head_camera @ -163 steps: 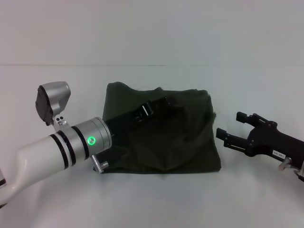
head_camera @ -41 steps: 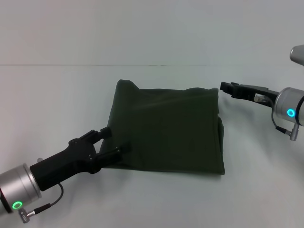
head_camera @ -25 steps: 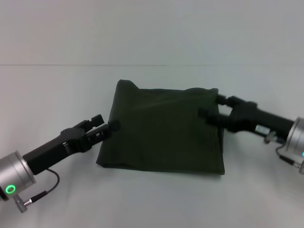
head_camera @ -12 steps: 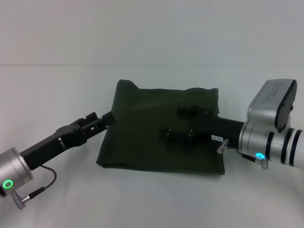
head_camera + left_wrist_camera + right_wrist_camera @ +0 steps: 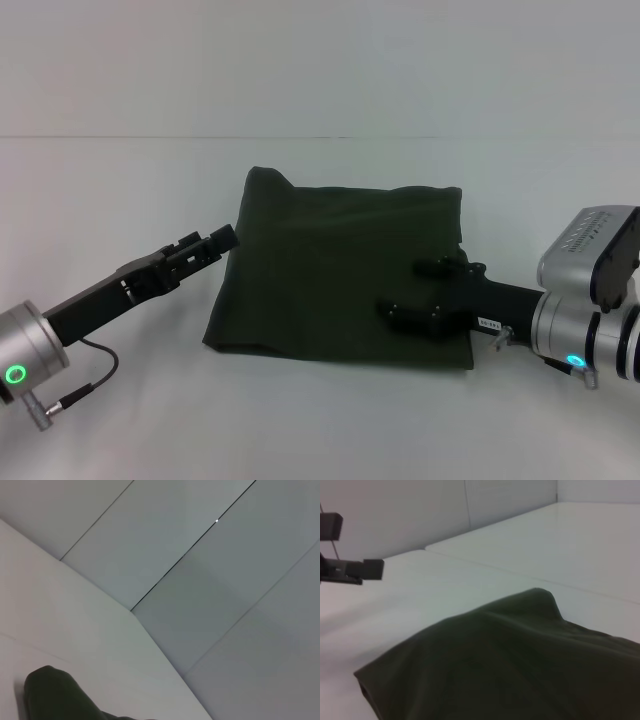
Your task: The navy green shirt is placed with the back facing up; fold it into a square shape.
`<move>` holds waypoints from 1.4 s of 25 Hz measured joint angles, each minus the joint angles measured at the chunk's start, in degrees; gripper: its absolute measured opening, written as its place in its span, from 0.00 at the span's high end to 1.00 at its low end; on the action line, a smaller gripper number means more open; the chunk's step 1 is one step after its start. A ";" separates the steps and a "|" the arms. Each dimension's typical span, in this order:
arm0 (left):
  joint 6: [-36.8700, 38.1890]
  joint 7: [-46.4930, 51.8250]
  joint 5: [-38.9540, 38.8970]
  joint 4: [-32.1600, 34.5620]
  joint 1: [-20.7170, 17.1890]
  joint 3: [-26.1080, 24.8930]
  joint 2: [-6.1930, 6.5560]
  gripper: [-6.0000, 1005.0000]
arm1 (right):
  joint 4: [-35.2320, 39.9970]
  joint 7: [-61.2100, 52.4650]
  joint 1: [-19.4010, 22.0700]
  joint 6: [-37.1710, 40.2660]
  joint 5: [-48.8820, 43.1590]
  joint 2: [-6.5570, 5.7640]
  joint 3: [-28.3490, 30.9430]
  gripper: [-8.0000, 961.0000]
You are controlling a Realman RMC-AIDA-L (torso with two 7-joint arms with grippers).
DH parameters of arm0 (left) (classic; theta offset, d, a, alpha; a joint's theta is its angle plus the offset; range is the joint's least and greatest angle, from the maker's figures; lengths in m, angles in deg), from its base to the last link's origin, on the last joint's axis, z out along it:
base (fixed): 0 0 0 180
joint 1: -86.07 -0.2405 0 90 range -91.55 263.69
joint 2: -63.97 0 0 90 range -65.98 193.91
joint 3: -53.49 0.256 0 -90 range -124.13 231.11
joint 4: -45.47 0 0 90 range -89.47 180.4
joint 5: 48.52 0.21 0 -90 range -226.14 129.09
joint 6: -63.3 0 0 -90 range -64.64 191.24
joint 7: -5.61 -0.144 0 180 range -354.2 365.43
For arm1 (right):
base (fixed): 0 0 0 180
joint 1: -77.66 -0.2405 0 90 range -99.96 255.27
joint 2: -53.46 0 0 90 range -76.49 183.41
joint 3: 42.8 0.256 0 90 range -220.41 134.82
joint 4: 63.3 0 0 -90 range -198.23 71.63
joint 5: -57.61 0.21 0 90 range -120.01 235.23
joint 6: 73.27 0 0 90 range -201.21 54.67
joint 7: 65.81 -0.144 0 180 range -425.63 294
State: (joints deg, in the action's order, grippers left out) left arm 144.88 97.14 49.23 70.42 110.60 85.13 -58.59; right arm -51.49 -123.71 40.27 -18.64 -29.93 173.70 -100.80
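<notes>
Black tools [image 5: 205,245], silver wrists, left green-lit, right blue-lit.

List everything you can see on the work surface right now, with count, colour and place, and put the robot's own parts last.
dark olive-green folded soft shirt: one, lying flat as a rough square at the middle of the table.
white flat table: one, under everything, reaching back to a pale wall.
left tool: one, black, at the shirt's left edge.
right tool: one, black, fingers apart, over the shirt's near right part.
</notes>
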 joint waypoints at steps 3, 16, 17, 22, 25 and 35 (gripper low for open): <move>-0.47 1.34 0.06 0.00 0.26 0.01 0.08 0.07 | -0.07 0.01 0.09 -0.91 0.00 -0.01 -0.13 0.04; -8.66 27.87 2.45 0.01 4.97 4.45 3.81 0.07 | 7.01 2.44 7.82 13.98 0.59 -0.03 1.93 0.04; -10.51 30.58 3.38 0.02 5.94 6.04 4.37 0.07 | 7.08 3.31 8.58 15.43 0.59 -0.04 2.10 0.04; -17.52 36.99 10.15 0.00 11.22 12.09 6.43 0.07 | 7.09 7.79 12.40 21.68 0.61 -0.08 2.35 0.04; -19.75 37.25 12.77 0.01 13.32 12.56 6.86 0.07 | 6.74 9.48 14.15 23.23 0.43 -0.09 2.25 0.04; -26.51 37.43 18.04 0.00 16.43 13.45 4.97 0.07 | 6.54 10.13 16.11 23.67 -0.06 -0.10 1.56 0.04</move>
State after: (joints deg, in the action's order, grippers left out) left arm 118.37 134.57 67.27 70.42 127.03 98.59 -53.62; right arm -44.94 -113.58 56.38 5.04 -29.99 173.60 -99.24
